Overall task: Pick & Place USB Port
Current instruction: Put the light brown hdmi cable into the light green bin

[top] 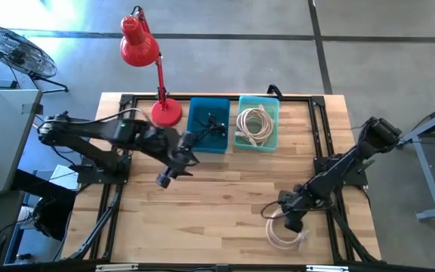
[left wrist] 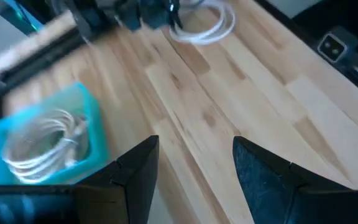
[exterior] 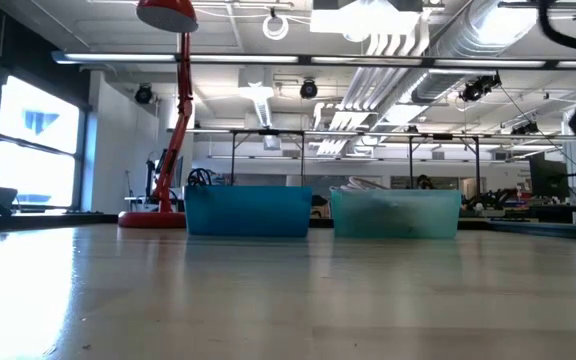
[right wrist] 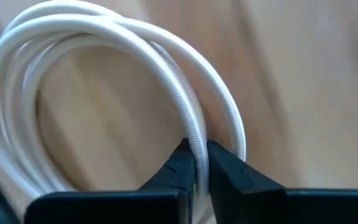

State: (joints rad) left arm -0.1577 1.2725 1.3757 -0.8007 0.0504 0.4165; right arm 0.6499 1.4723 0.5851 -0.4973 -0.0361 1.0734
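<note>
A coiled white USB cable [top: 285, 236] lies near the table's near right corner. My right gripper [top: 290, 221] is over its far edge and is shut on one strand [right wrist: 197, 134]. My left gripper [top: 165, 178] hovers open over the middle of the table, just in front of the blue bin [top: 208, 125]. In its wrist view the open fingers [left wrist: 135, 165] frame bare wood. That view also shows the teal bin [left wrist: 48, 143] and the far white cable [left wrist: 204, 28]. The teal bin [top: 257, 125] holds white cable coils, and the blue bin holds black ones. My right gripper pinches a single strand of the white coil at the loop's edge [right wrist: 197, 140] between its two fingertips. The fingers lie across the strand. The other turns of the coil [right wrist: 104, 37] run free beside it. In the high view the coil's near part [top: 287, 240] lies on the table.
A red desk lamp [top: 146, 57] stands at the far edge, left of the blue bin [exterior: 248, 210]; the teal bin [exterior: 396, 213] is right of it. A black frame [top: 319, 128] runs along the table's sides. Bare wood [top: 225, 196] lies between the two grippers.
</note>
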